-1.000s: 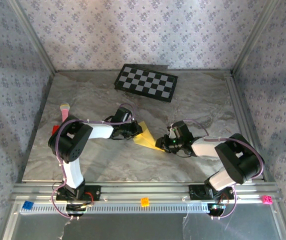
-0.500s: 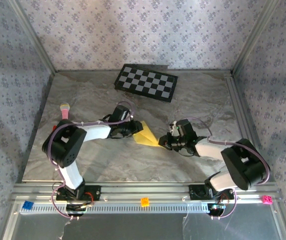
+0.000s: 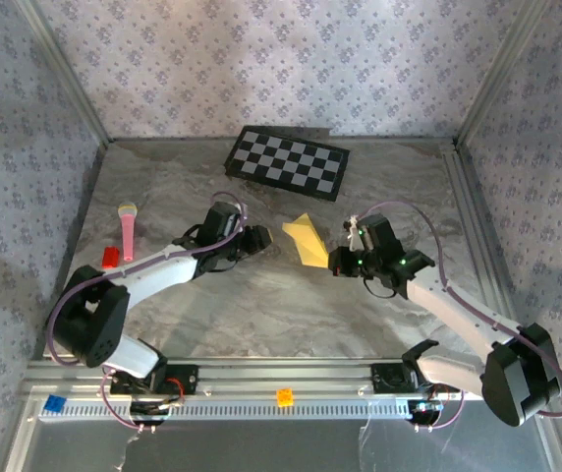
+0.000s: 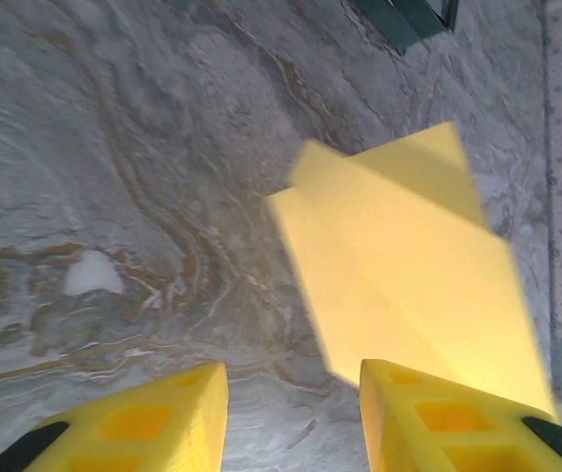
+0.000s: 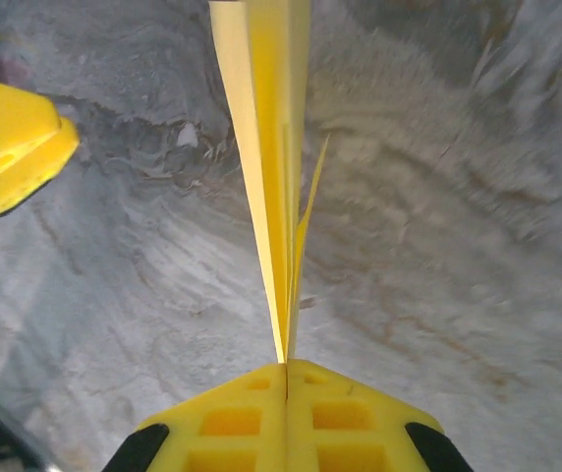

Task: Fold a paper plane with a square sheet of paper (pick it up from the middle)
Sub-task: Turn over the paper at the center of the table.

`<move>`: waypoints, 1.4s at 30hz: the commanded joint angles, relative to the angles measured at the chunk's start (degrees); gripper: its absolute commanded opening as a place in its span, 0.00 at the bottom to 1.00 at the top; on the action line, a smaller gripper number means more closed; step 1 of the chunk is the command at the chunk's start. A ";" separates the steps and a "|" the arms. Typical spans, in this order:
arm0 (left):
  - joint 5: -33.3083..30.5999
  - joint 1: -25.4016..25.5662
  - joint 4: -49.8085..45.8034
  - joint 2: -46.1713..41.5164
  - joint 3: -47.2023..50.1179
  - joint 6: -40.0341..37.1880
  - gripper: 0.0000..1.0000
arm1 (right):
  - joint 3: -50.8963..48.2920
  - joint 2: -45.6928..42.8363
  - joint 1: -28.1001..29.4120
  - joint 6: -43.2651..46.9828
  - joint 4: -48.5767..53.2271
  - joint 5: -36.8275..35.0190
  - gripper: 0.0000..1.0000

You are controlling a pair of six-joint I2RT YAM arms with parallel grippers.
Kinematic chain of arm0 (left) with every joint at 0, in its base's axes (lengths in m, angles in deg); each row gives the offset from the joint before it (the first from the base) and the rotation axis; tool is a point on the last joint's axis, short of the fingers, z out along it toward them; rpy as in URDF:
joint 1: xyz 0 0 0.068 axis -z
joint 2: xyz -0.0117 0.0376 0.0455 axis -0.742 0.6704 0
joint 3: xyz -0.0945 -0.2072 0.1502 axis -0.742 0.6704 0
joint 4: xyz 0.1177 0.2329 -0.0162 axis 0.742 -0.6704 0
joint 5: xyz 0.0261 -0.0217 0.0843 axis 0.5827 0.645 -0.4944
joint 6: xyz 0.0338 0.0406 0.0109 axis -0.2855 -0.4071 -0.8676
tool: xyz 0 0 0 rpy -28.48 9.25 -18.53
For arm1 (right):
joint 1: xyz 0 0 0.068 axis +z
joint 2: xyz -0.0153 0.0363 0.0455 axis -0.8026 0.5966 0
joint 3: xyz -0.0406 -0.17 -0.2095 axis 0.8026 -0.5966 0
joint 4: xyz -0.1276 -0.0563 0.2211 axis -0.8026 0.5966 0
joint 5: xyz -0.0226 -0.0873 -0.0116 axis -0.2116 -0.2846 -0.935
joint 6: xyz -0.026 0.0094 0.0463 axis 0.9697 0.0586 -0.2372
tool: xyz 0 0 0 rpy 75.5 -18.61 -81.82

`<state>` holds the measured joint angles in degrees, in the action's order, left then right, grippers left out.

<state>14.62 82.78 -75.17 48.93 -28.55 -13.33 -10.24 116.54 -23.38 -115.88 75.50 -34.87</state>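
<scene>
Top external view: the yellow paper (image 3: pixel 304 239) is folded into a narrow pointed shape. It sits in the middle of the frame, over the gray marble counter (image 3: pixel 261 315). The right gripper (image 3: pixel 334 261) pinches the lower right end of the paper. The left gripper (image 3: pixel 263 239) is near the paper's left side, and a small gap shows between them. A black-and-white checkerboard (image 3: pixel 287 163) lies flat on the counter above the paper, well apart from it. A pink stick (image 3: pixel 127 228) and a small red block (image 3: pixel 110 256) lie at the left side of the counter.

Right wrist view: the right gripper (image 5: pixel 286 372) has its two yellow fingers (image 5: pixel 222 418) pressed tight together, with the paper's edge caught between them. The yellow paper (image 5: pixel 259 118) stands on its thin edge and runs up to the top of the frame. I cannot tell if it touches the counter. A yellow finger of the left gripper (image 5: pixel 11 147) shows at the upper left.

Left wrist view: the left gripper (image 4: pixel 291 413) has its fingers (image 4: pixel 134 423) spread apart with nothing between them. The yellow paper (image 4: pixel 399 265) is just ahead, toward the right of the frame, and the gripper is not holding it.
</scene>
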 commanded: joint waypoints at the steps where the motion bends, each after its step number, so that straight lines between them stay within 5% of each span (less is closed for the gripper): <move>1: -6.23 -0.39 -3.83 -3.34 1.76 -0.17 0.41 | 5.92 -0.57 3.52 9.54 17.39 -16.43 0.02; 9: -15.91 -0.78 -8.04 -11.72 5.50 1.88 0.44 | 13.64 4.92 16.65 8.92 29.63 -56.52 0.00; 13: -18.66 -1.29 -8.98 -15.22 7.66 2.79 0.47 | 15.24 9.46 19.71 8.67 31.07 -62.81 0.01; 28: -20.87 -3.79 -11.15 -20.41 11.10 4.48 0.48 | 17.48 26.30 34.35 20.44 21.76 -43.34 0.07; 42: -16.19 -4.25 -8.66 -19.76 11.08 1.85 0.48 | 16.11 22.56 27.30 19.84 11.67 -13.36 0.40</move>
<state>-3.31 78.84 -85.05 29.33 -17.43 -9.95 7.20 142.96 6.85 -95.29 91.74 -56.81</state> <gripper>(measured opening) 0.485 0.400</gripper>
